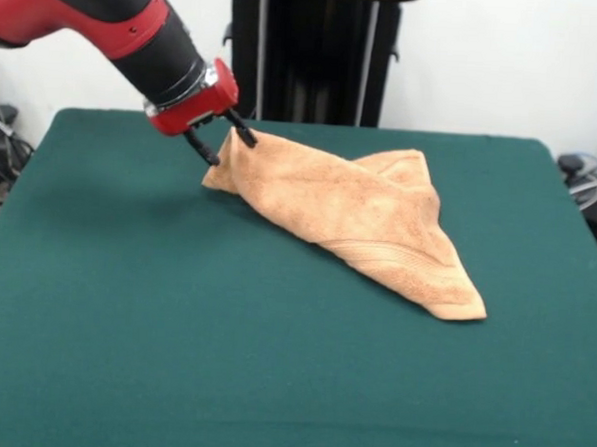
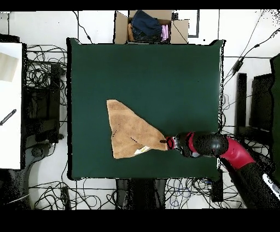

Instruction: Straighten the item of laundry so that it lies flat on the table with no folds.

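Note:
The item of laundry (image 1: 359, 217), an orange-tan towel, lies rumpled and folded over itself at the middle of the green table (image 1: 123, 324). It narrows to a point at one corner, which is lifted slightly off the cloth. My gripper (image 1: 230, 148) is open at that raised corner, one black finger on each side of it. In the overhead view the towel (image 2: 128, 131) forms a rough triangle, with its tip at the gripper (image 2: 165, 142) and a small white label (image 2: 143, 149) near its lower edge. The opposite corner rests flat on the table (image 2: 164, 71).
A cardboard box (image 2: 147, 24) with clothing stands beyond the table's far edge in the overhead view. Cables (image 2: 44, 71) lie on the floor all around. A white surface (image 2: 10, 104) runs along the left side. Wide green cloth surrounds the towel.

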Controlling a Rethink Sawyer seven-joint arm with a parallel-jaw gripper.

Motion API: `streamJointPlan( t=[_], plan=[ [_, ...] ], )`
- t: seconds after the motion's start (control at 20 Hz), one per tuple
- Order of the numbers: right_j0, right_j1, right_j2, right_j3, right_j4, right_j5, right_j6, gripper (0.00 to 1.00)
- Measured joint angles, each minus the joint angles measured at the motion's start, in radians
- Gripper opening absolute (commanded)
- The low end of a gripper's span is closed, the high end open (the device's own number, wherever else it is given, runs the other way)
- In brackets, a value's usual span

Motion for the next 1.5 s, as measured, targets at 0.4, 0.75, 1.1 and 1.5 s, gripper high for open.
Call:
streamJointPlan(
  t=[0.4,0.75,1.1,1.5],
  plan=[
    [0.000,-0.001,0.000,0.009,0.000,0.000,0.000,1.00],
    [0.000,-0.001,0.000,0.039,0.000,0.000,0.000,1.00],
    [0.010,-0.001,0.000,0.040,0.000,-0.003,0.000,1.00],
    [0.018,0.002,0.000,0.058,0.000,-0.063,0.000,1.00]
  ],
)
